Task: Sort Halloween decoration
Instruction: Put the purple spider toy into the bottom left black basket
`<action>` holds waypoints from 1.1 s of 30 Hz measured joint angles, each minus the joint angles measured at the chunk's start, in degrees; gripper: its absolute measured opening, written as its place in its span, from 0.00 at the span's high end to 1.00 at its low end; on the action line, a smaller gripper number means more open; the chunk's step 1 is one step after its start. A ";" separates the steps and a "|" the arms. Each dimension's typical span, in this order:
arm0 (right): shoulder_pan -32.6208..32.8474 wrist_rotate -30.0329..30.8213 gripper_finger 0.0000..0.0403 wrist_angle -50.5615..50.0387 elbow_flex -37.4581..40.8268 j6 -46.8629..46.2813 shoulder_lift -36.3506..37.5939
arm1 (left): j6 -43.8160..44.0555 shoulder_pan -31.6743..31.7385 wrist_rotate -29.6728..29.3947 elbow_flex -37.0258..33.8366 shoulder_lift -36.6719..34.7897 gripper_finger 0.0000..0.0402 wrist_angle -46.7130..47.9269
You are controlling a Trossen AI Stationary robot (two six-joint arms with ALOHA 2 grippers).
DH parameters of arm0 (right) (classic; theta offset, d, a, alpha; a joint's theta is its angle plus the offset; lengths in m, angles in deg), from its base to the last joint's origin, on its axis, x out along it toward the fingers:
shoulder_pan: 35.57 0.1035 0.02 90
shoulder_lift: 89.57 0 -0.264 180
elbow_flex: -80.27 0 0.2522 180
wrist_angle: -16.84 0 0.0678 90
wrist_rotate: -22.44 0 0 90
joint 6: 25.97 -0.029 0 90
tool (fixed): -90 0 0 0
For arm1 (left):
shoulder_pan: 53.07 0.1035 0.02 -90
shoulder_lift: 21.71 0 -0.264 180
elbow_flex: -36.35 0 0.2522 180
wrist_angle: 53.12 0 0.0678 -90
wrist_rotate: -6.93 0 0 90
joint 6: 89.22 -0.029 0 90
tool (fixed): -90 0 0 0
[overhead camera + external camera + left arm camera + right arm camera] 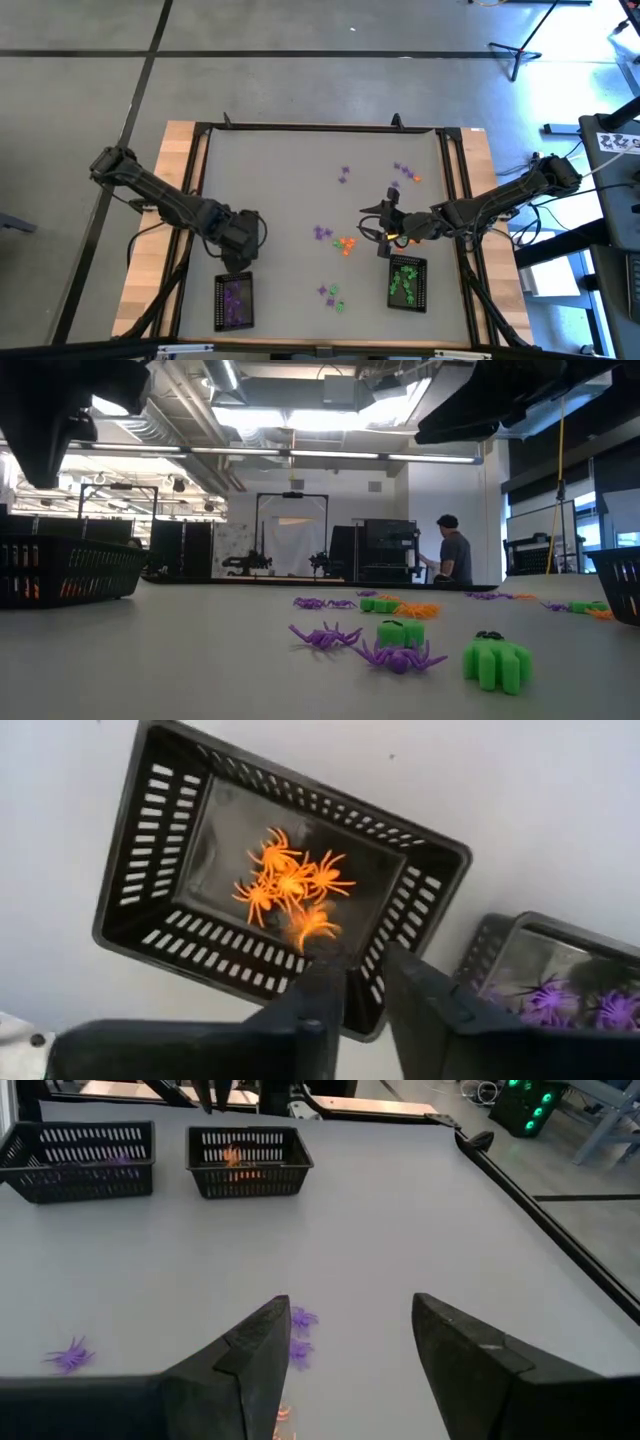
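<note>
High view straight down over the whole table (300,200), low view level across its top toward the room, left wrist view close above the orange-filled tray (280,890), also seen farther off from the right wrist view

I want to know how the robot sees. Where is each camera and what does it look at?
High: above, looking down on both arms and the table.
Low: table height, facing purple spiders and the room.
Left wrist: over the orange basket, open fingers showing.
Right wrist: open fingers, facing that same basket.
</note>
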 joint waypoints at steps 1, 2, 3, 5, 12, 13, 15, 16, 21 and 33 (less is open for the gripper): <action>0.00 -0.01 0.48 0.00 0.00 0.00 0.00 | -0.26 0.07 -0.19 -0.07 0.01 0.82 -0.01; 0.00 -0.02 0.48 0.00 0.00 0.00 0.00 | -1.00 0.29 -0.74 -0.07 -0.03 0.80 -0.10; 0.00 0.00 0.48 0.00 0.00 0.00 0.00 | -2.10 0.62 -1.10 0.01 -0.06 0.78 -0.04; 0.00 0.00 0.48 0.00 0.00 0.00 0.00 | -4.04 0.89 -2.72 0.44 -0.20 0.77 -0.19; 0.00 0.00 0.48 -0.15 0.00 0.02 0.00 | -15.66 -1.33 -18.63 1.07 -7.74 0.79 -8.88; 0.00 0.00 0.48 -0.21 0.00 0.02 0.00 | -17.87 -1.66 -21.44 0.59 -9.85 0.80 -11.38; 0.00 0.00 0.48 -0.31 0.00 0.02 0.00 | -22.75 -2.21 -25.40 -1.52 -14.74 0.81 -16.46; 0.00 0.00 0.48 -0.31 0.00 0.02 0.00 | -25.38 -2.27 -26.77 -3.09 -17.28 0.82 -19.84; 0.00 0.00 0.48 -0.48 0.00 0.02 0.00 | -36.72 -1.84 -28.05 -14.96 -29.33 0.85 -41.89; 0.00 0.44 0.48 -0.74 0.00 -0.51 0.00 | -39.05 -1.42 -28.16 -26.36 -39.28 0.87 -54.79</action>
